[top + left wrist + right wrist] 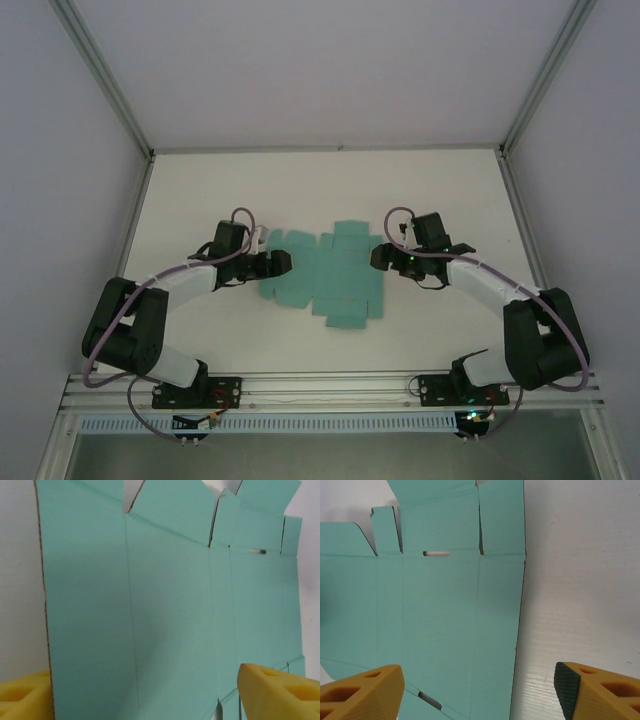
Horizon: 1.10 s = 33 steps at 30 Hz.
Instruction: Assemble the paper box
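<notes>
The paper box [325, 275] is a flat teal die-cut sheet with tabs, lying in the middle of the white table. My left gripper [283, 262] sits at the sheet's left edge. In the left wrist view the paper box [170, 605] lies under the open left gripper [145, 695]; one yellow finger is beside the sheet's edge and the other is over the sheet. My right gripper [380, 257] is at the sheet's right edge. In the right wrist view the right gripper [477, 692] stands open and straddles the right edge of the paper box [445, 620].
The white table [200, 200] is enclosed by pale walls with aluminium posts at the back corners. A metal rail [330, 385] carrying both arm bases runs along the near edge. Bare table lies behind and in front of the sheet.
</notes>
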Each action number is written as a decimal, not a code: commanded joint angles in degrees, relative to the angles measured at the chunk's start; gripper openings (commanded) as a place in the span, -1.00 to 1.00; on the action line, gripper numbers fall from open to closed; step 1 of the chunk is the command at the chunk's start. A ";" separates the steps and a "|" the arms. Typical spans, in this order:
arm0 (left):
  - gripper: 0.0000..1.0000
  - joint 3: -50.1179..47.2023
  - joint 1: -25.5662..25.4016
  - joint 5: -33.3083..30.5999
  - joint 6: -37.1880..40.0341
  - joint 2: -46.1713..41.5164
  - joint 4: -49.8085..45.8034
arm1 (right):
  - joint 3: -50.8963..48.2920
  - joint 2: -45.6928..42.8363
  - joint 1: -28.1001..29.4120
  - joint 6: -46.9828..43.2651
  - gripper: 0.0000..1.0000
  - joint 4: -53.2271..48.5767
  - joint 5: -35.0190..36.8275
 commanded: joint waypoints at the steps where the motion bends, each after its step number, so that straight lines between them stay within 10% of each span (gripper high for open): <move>1: 0.40 -0.92 -0.09 3.05 -0.94 2.45 6.76 | -0.63 0.96 -0.06 0.73 0.60 1.16 -2.34; 10: -1.00 -3.56 0.00 3.79 -4.43 1.93 12.85 | -0.99 -0.34 -0.37 -0.11 0.62 -2.88 -1.06; 33: -1.00 -7.82 0.24 20.24 -27.77 -31.40 32.97 | -8.47 -21.33 -9.94 -3.75 0.58 4.94 -23.54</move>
